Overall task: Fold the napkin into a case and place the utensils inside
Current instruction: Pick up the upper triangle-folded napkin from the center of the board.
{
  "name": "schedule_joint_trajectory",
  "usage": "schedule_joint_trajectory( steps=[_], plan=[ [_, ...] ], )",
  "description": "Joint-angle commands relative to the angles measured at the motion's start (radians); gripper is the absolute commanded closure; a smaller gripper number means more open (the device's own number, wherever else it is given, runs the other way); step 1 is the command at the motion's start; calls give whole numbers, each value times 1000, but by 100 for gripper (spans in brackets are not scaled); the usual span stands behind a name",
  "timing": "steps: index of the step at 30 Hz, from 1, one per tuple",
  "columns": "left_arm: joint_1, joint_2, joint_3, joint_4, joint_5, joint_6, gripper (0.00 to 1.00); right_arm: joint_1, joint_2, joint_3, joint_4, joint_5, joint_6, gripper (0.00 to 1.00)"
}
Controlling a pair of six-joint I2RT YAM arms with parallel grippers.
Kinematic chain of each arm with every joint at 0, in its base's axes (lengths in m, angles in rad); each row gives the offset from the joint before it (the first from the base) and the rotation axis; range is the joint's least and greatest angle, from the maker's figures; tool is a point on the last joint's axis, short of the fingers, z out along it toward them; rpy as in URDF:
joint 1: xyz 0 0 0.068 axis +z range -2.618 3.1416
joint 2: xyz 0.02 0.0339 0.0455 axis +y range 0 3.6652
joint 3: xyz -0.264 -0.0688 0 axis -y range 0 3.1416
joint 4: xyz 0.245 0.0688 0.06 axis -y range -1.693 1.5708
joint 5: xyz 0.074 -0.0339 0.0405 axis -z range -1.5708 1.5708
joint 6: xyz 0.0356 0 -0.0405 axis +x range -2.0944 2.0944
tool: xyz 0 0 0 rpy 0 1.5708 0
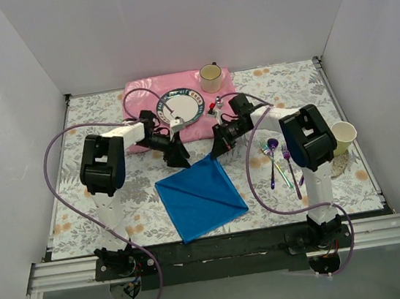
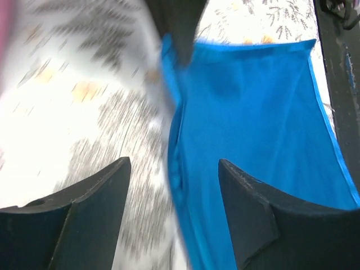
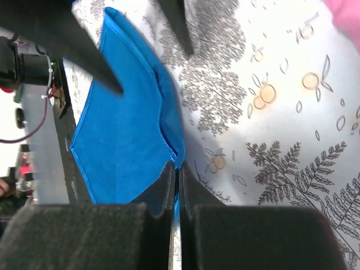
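Observation:
The bright blue napkin [image 1: 200, 197] lies folded on the leaf-print tablecloth in front of the arms, with a diagonal crease. My right gripper [image 3: 178, 166] is shut on the napkin's [image 3: 124, 135] far edge near its corner; it stands at the cloth's far right corner in the top view [image 1: 220, 149]. My left gripper [image 2: 174, 169] is open, its jaws straddling the napkin's [image 2: 253, 124] far left edge without touching it; it shows in the top view [image 1: 179, 156]. The iridescent utensils [image 1: 281, 161] lie on the table right of the napkin.
The pink placemat [image 1: 141, 94] at the back carries a plate [image 1: 183, 107] and a cup [image 1: 210, 78]. A pale paper cup [image 1: 343, 136] stands at the right, beside the right arm. White walls enclose the table on three sides.

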Motion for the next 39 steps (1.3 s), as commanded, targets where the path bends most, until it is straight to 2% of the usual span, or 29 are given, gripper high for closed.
schedule_joint_trajectory(
  steps=[1, 2, 5, 13, 20, 26, 39],
  plan=[
    [99, -58, 47, -212, 41, 110, 38, 11, -127, -5, 11, -37, -94, 99],
    [105, -48, 54, -293, 37, 165, 38, 15, -141, -13, 19, -39, -103, 99],
    [128, -25, 55, -386, 43, 219, 40, 28, -196, -37, 39, -36, -146, 99],
    [174, 10, 18, -348, 40, 156, 39, 48, -250, -39, 13, -39, -217, 99],
    [186, 41, 21, -388, 15, 205, 39, 48, -278, -45, 16, -57, -240, 99],
    [194, 70, 12, -475, -8, 283, 45, 49, -295, -47, 8, -53, -251, 99],
    [272, 105, -15, -575, -18, 343, 60, 45, -321, -53, 5, -39, -251, 99]
  ],
)
